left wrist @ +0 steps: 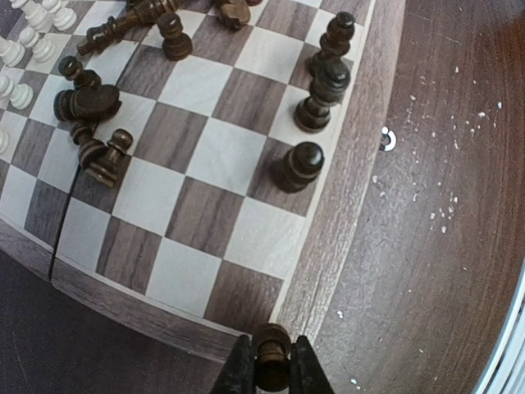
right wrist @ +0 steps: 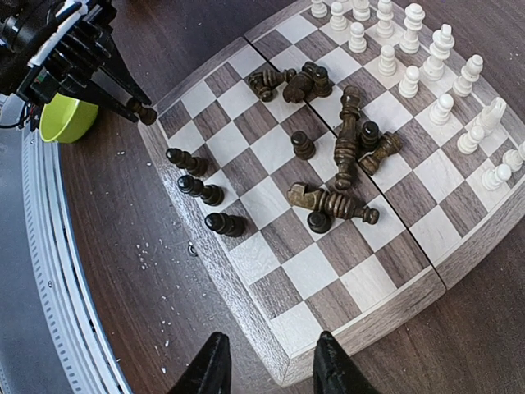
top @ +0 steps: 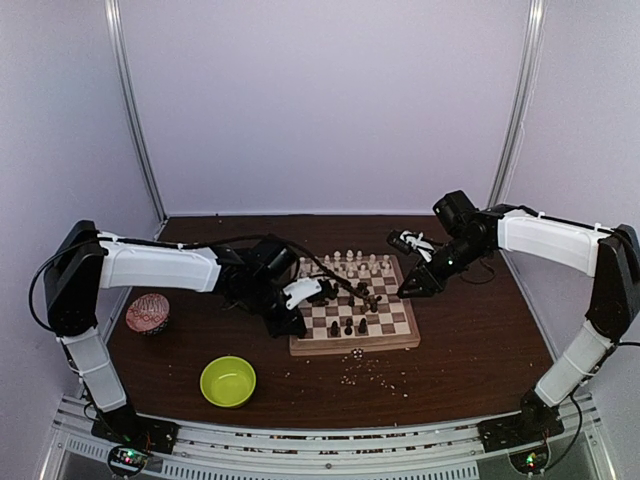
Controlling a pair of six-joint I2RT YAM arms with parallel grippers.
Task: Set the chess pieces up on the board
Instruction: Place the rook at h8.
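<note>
Left gripper: closed on one dark piece, pinched between both fingers. You are holding it just off one corner of the board, by the tan rim. The overhead view puts this at the board's near left corner. It is probably a pawn, but the fingers cover most of it. Whether it touches the rim: cannot tell.

Right gripper: jaws spread wide with nothing between them. It hangs over the corner at the other end of that same near edge.

Cream pieces: upright, in two rows along the far side of the board.

Standing dark pieces: three in a line on the edge row between your two grippers.

Fallen dark pieces: a heap lying across the middle squares, several touching or crossed.

Table: pale crumbs are scattered in front of the board. The lime-green bowl sits towards the left arm's base, well apart from the board.
</note>
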